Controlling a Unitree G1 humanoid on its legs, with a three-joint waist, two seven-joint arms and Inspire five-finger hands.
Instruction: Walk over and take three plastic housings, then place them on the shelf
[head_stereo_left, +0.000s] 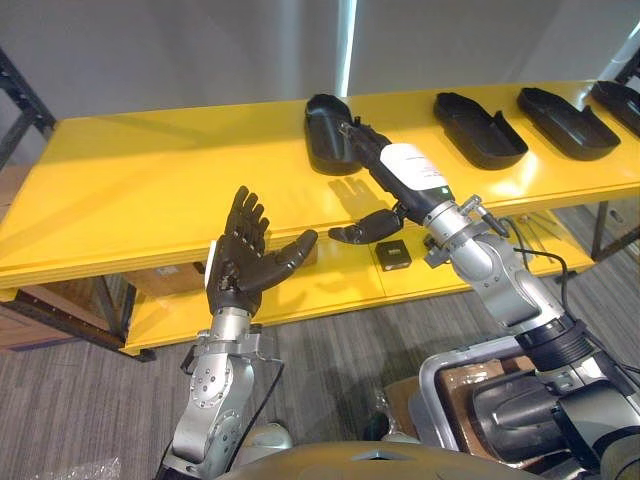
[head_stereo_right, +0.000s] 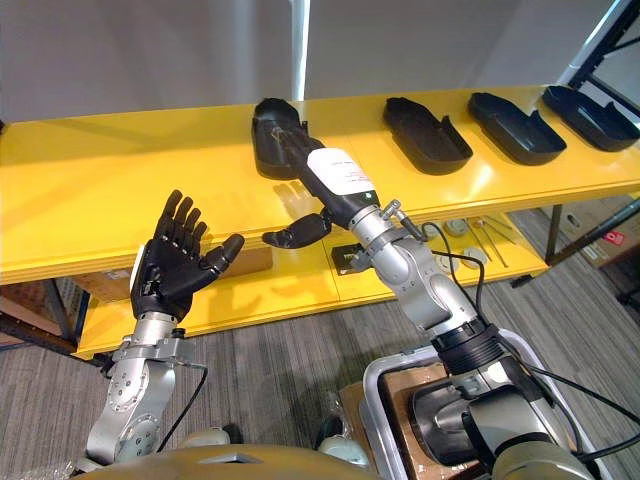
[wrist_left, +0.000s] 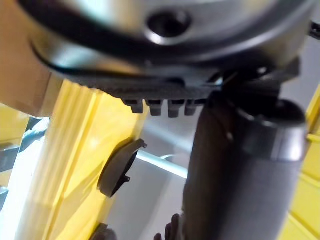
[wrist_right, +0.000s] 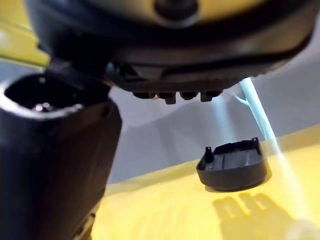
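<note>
The step in hand looked to be the first pick-up, of the leftmost housing (head_stereo_left: 322, 112) on the yellow shelf (head_stereo_left: 150, 180). To do it well, the right hand would probably need to come down so the fingers hooked over that housing's raised rim and the thumb closed under its near wall, squeezing gently, since the hollow black shell looked light and likely to skate on the smooth board.

Well left of that housing and nearer the robot, the left hand (head_stereo_left: 245, 255) was raised palm inward with fingers straight, holding nothing. The right hand (head_stereo_left: 378, 152) reached over the housing's near right side, fingers straight and together, thumb (head_stereo_left: 362, 230) hanging wide below; it clasped nothing. Whether the fingertips touched the rim could not be told, though the right wrist view showed the shell lying free ahead. To its right, three more housings (head_stereo_left: 478, 128) (head_stereo_left: 565, 122) (head_stereo_left: 618, 100) lay in a row.
</note>
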